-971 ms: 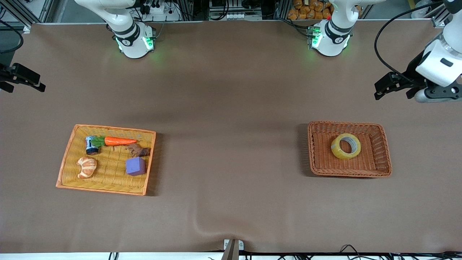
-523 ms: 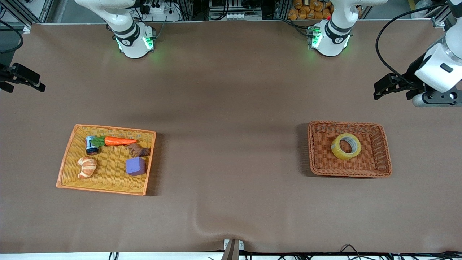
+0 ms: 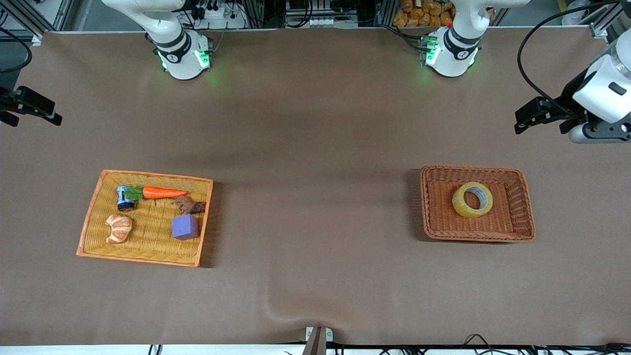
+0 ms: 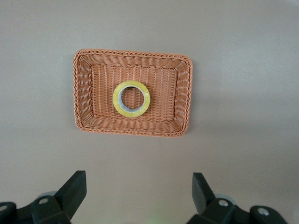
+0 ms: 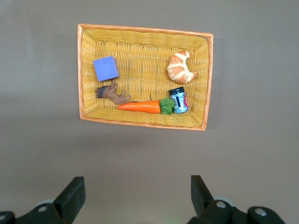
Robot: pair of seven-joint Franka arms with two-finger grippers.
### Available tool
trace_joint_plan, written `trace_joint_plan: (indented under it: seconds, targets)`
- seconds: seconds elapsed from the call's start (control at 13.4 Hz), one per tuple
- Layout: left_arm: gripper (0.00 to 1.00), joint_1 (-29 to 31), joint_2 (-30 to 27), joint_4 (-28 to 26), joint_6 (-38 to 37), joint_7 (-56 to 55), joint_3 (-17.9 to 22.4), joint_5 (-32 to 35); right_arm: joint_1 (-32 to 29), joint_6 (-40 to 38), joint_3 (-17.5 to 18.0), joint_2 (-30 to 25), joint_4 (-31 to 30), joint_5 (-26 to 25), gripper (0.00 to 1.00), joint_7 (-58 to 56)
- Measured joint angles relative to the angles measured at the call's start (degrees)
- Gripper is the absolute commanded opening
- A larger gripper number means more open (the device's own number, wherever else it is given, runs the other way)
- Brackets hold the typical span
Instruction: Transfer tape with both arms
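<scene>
Tape (image 3: 472,199) flat mid-basket (image 3: 522,207); left gripper (image 3: 535,114) and right gripper (image 3: 29,107) wide, empty, over table (image 3: 315,148) ends.

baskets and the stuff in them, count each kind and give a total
baskets: 2, yellow and brown
tape: 1
carrot: 1
croissant: 1
purple cube: 1
can: 1
brown animal figure: 1
total: 8

Left gripper (image 3: 523,120) slightly shifted
</scene>
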Motion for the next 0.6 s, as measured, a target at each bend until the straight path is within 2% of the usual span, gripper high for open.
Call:
trace_joint_plan:
  seconds: [0.6]
  targets:
    - [1.0, -0.25, -0.1, 0.5, -1.43, 0.0, -0.12, 1.97, 0.0, 0.0, 0.0, 0.0, 0.0, 0.0, 1.0, 0.0]
